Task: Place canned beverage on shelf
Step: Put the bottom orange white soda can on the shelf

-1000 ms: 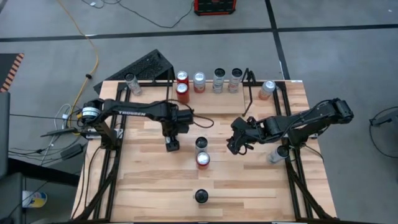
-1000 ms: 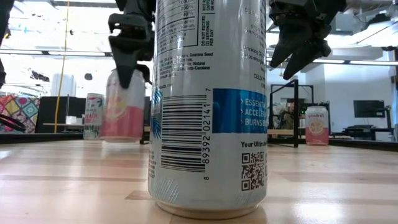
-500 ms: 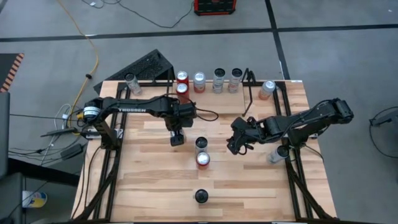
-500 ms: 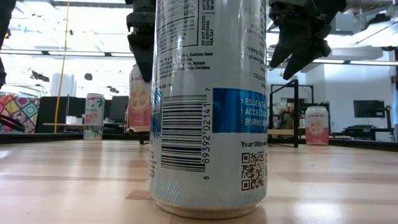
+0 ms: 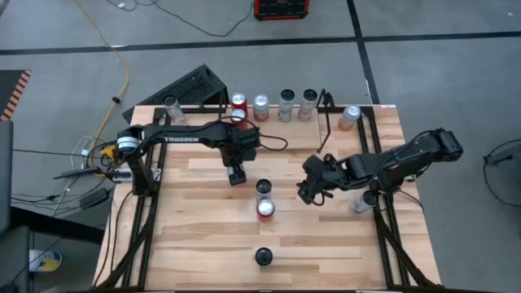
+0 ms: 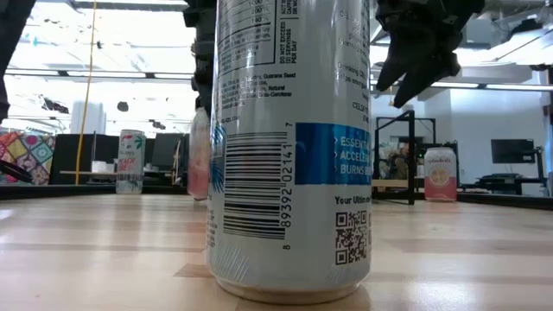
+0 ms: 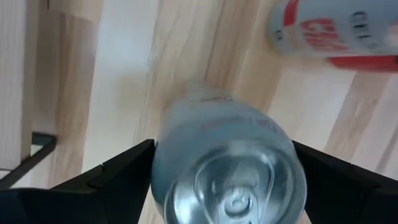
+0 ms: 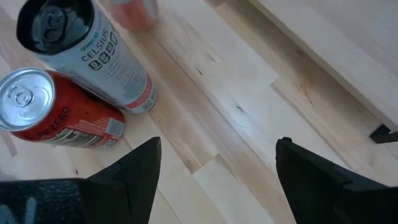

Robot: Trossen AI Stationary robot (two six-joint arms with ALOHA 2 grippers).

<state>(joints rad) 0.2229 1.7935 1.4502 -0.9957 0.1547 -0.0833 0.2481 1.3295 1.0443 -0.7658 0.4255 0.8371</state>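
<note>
Left arm reaches across the light wooden table [image 5: 203, 236] from the left edge, wrist pointing down. Left gripper [image 5: 237, 174] clasps a pale pink-and-white beverage can [image 7: 229, 168] between both fingers, upright, near the table's middle. The low pale wooden shelf [image 5: 326, 104] stands along the far edge, cans ranged on it. Right arm extends in from the right edge, bent low; right gripper [image 5: 305, 192] hangs with fingers spread and nothing between them, just beside a red can [image 8: 59, 121] and a tall white can [image 8: 93, 53].

The worktop [image 5: 195, 236] is pale striped wood. A red can [image 8: 59, 121] stands beside a white can [image 8: 99, 56] with a black top. The shelf [image 5: 326, 102] is pale wood.
</note>
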